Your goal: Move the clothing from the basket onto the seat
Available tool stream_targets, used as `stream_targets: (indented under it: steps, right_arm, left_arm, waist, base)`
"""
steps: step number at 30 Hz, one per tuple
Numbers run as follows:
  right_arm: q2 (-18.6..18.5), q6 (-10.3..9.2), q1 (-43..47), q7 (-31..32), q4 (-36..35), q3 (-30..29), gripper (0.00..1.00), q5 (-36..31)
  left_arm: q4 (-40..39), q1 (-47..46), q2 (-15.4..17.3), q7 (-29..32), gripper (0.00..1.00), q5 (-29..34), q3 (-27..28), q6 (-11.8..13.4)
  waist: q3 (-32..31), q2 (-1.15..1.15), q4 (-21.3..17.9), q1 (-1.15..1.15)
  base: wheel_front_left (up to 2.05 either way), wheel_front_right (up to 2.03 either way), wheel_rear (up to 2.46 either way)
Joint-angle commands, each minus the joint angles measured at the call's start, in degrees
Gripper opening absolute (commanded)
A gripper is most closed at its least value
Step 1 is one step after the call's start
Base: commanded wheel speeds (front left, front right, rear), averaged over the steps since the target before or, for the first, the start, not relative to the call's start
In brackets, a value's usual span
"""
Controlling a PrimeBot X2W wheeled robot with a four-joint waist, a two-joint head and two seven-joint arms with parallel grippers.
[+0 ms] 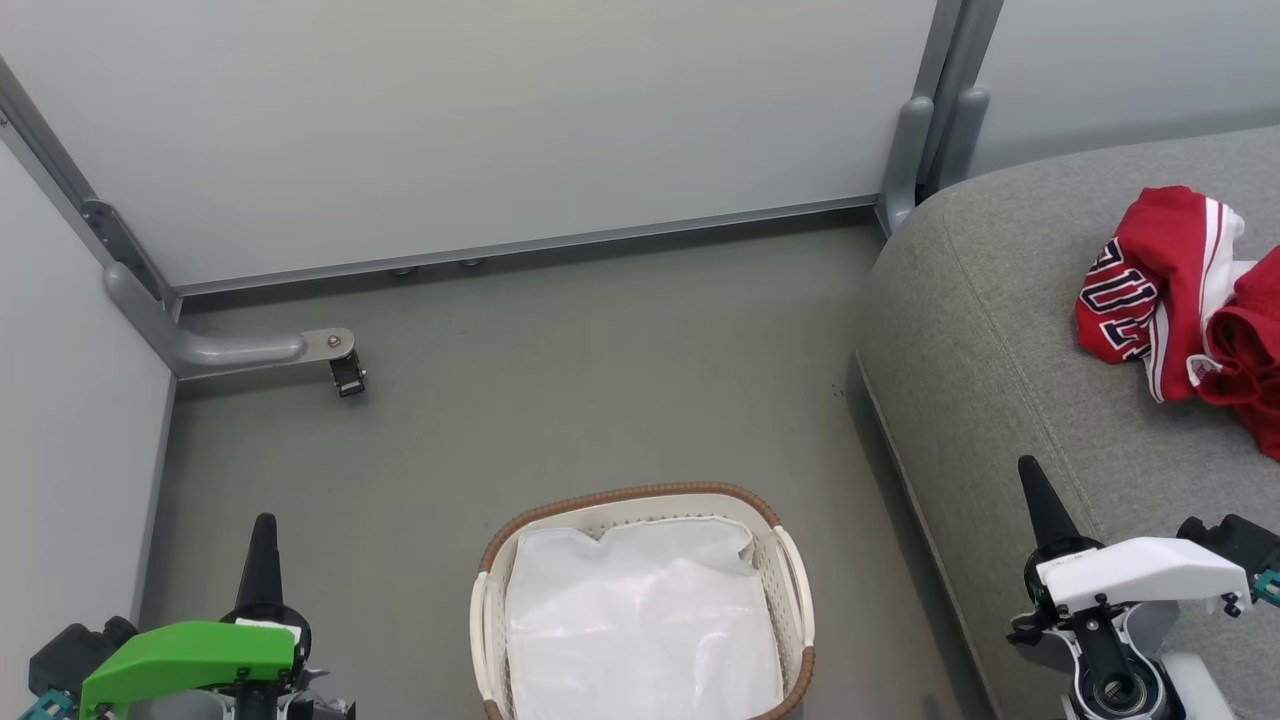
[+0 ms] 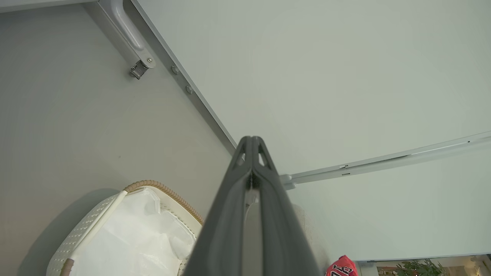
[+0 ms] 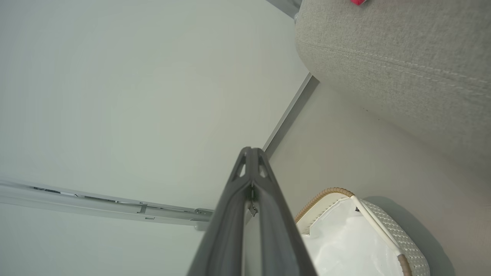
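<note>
1. Head view: the red clothing (image 1: 1150, 250) lies crumpled on the grey seat (image 1: 1000, 350), at the right.
2. The basket (image 1: 640, 497) stands on the floor (image 1: 560, 380) beside the seat, holding a white sheet (image 1: 640, 610).
3. The left pincer (image 1: 263, 530) and right pincer (image 1: 1035, 480) are closed on nothing, fingers pressed together, either side of the basket.

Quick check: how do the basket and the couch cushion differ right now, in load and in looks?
Load: the basket holds a white liner sheet, no red fabric visible in it; the couch cushion carries the crumpled red clothing. Looks: the basket is white perforated plastic with a brown woven rim; the cushion is grey stitched fabric. Size: the basket is far smaller than the cushion. Both have rounded edges.
</note>
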Motion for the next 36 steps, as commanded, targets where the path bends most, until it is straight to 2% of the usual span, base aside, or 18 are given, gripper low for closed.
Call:
stream_targets:
  steps: [1, 36]
  right_arm:
    - [-0.35, -0.01, 0.26, 0.44, -0.77, -0.36, 0.00, 1.59]
    - [-0.48, -0.03, 1.28, 4.80, -2.49, -2.57, 0.00, 18.54]
  left_arm:
    - [-0.73, -1.36, 0.34, 0.43, 0.00, -1.54, 0.28, -0.37]
    - [-2.32, -2.65, 0.35, 4.82, 0.00, -17.56, 0.61, -0.44]
  waist:
    - [-0.04, 0.00, 0.04, 0.00]
    - [-0.85, 0.00, 0.88, 0.00]
  base:
    - [0.00, 0.00, 0.00]
    - [0.00, 0.00, 0.00]
